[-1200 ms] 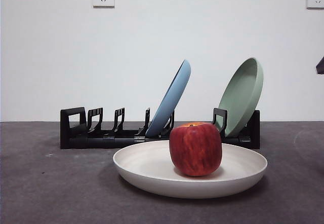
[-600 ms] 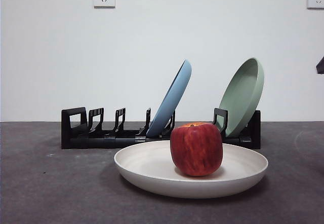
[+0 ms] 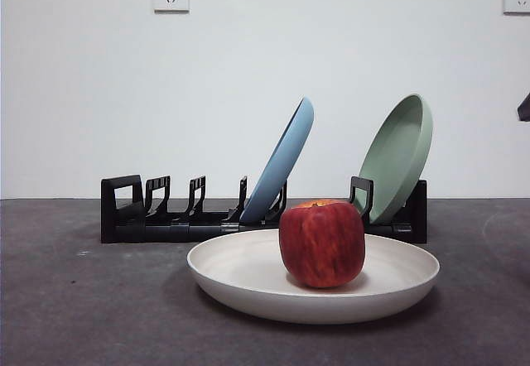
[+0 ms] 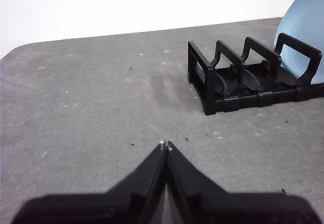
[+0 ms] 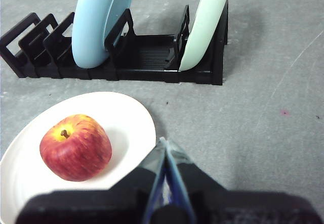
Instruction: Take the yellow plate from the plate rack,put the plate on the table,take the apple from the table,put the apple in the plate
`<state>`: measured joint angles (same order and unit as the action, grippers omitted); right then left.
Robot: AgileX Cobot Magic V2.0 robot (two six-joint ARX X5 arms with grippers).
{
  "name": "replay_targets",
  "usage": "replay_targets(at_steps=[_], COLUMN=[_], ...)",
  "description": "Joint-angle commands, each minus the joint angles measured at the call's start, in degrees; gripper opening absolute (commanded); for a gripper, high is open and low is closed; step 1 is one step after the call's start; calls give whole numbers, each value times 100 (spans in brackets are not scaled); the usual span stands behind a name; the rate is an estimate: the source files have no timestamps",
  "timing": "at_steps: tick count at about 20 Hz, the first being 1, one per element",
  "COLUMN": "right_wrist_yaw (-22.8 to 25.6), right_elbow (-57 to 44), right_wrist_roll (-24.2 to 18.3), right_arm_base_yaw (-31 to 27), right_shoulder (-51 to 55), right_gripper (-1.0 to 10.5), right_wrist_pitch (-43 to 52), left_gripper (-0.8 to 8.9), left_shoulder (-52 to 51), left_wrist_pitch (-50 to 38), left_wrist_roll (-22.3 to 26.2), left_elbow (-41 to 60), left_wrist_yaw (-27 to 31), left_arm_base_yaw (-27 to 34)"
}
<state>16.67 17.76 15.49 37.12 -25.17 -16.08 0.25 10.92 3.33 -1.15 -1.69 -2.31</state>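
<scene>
Table (image 3: 83, 316) is dark grey and carries everything here. Plate rack (image 3: 166, 221) runs along the back, with a blue plate (image 3: 281, 163) and a green plate (image 3: 397, 155) leaning in its slots. The yellow plate (image 3: 240, 271), really more of a cream colour, lies flat on the table just in front of the rack. The apple (image 3: 321, 243) sits upright inside it, a bit right of centre in the front view, stem up.

So honestly the job looks done to me: plate out, apple in. If anything is left, it's just backing the arms off cleanly. I'd lift straight up and away so nothing clips the plate rim or nudges the apple, since it could roll on that shallow dish.

The right gripper (image 5: 164, 148) hangs above the table just beside the plate's edge, near the apple but not touching it, jaws clenched together and holding nothing. The left gripper (image 4: 164, 145) is well off to the side near the empty end of the rack, angled down at bare table, jaws also pressed together on nothing. In the front view only a black tip (image 3: 523, 107) shows at the right edge.
</scene>
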Motion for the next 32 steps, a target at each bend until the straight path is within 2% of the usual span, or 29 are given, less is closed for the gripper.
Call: replay_targets(at_steps=[1, 11, 13, 15, 18, 22, 26, 32], right_wrist_yaw=[20, 22, 184, 476, 391, -481, -623, -636], right_elbow=[-57, -57, -57, -59, -216, -822, -1261, -1589], right_wrist_roll=[52, 50, -260, -527, -555, -981, -1005, -1001], right_arm_base_yaw=[9, 9, -39, -280, -1123, -2223, -2551, -2588], right_shoulder=[7, 11, 116, 367, 955, 1751, 2184, 2225], right_gripper=[2, 2, 2, 2, 2, 2, 2, 2], right_wrist_pitch=[37, 11, -90, -243, -221, 284, 531, 527], left_gripper=[-3, -3, -3, -3, -3, -3, -3, -3], left_shoulder=[-13, -13, -13, -13, -13, -13, -13, -13], left_wrist_pitch=[-22, -22, -22, -22, -22, -22, -22, -22], left_wrist_roll=[-55, -55, -55, -55, -55, -55, -55, -55], left_elbow=[87, 87, 87, 87, 87, 87, 87, 87], left_wrist_yaw=[11, 11, 11, 11, 11, 9, 11, 11], left_arm_base_yaw=[20, 20, 20, 20, 20, 20, 20, 20])
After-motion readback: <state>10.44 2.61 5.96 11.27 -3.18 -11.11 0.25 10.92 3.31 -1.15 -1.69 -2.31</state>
